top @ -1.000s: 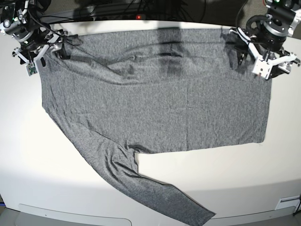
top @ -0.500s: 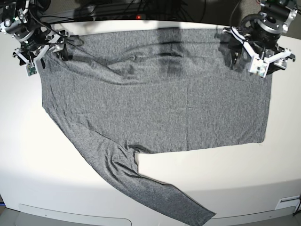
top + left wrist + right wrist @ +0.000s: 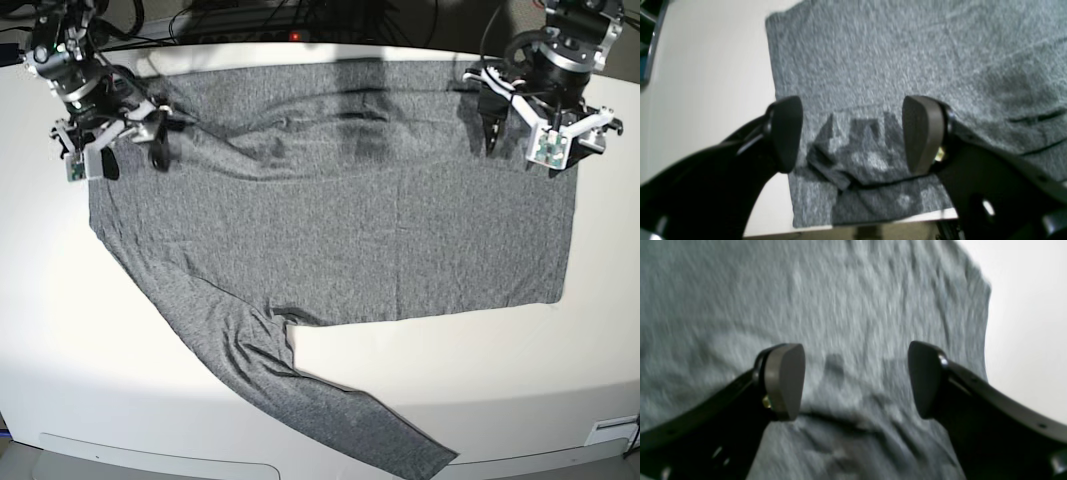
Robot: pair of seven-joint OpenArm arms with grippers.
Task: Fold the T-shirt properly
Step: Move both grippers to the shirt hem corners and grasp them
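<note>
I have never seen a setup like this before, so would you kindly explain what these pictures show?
This is a robot with two arms. The base view looks down on the table with both arms at its top edge. The left gripper is on that picture's right, the right gripper on its left. The other two views come from cameras at the wrists, looking out between each gripper's dark jaws. On the table lies a grey shirt, body spread wide, one sleeve trailing toward the bottom of the picture. Both pairs of jaws stand open over the cloth, and nothing is held.
</note>
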